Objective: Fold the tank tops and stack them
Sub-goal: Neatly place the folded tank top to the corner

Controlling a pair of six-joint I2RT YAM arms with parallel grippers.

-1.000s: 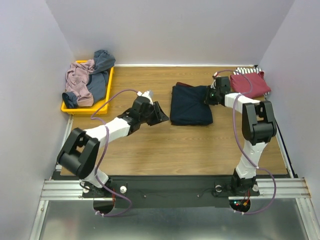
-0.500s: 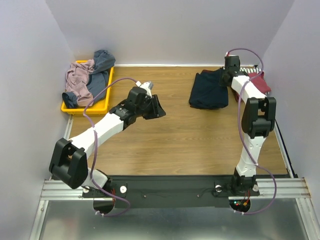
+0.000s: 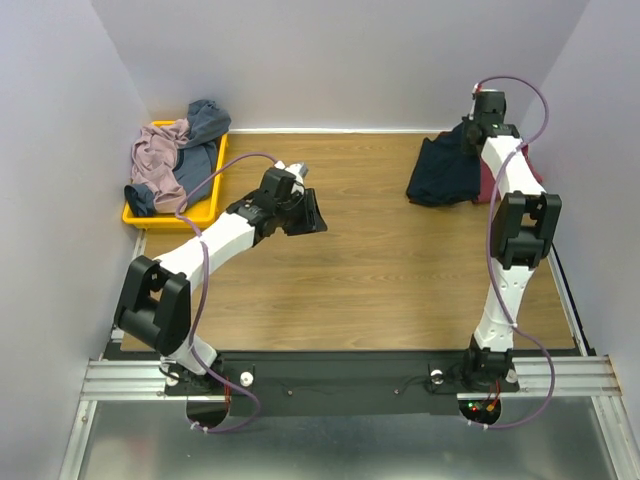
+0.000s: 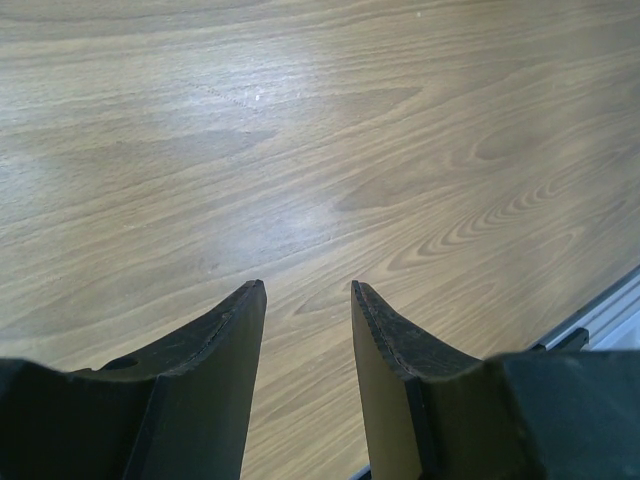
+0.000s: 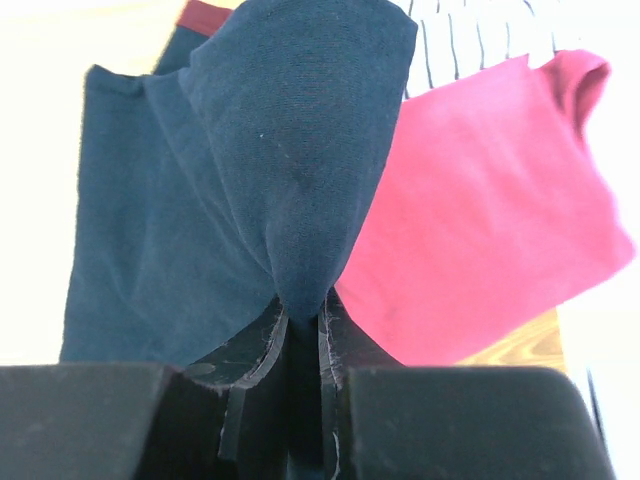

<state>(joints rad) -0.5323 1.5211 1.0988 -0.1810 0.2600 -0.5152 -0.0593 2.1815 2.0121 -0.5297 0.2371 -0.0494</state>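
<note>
My right gripper (image 3: 478,128) is shut on the folded navy jersey (image 3: 445,170) and holds it at the far right of the table, partly over the dark red top (image 3: 508,172). In the right wrist view the navy cloth (image 5: 250,190) bunches between my fingers (image 5: 300,315), with the dark red top (image 5: 480,230) and the striped top (image 5: 470,35) beneath. My left gripper (image 3: 312,217) is open and empty over bare wood at mid-left; its jaws (image 4: 305,290) stand apart. The mauve top (image 3: 158,160) and the grey-blue top (image 3: 205,125) lie heaped in the yellow tray (image 3: 170,215).
The yellow tray stands at the far left corner. White walls close the table on three sides. A metal rail (image 3: 320,375) runs along the near edge by the arm bases.
My right gripper has dragged the navy jersey from the table's middle to the far right, onto the dark red top. My left arm has shifted slightly and stays open.
</note>
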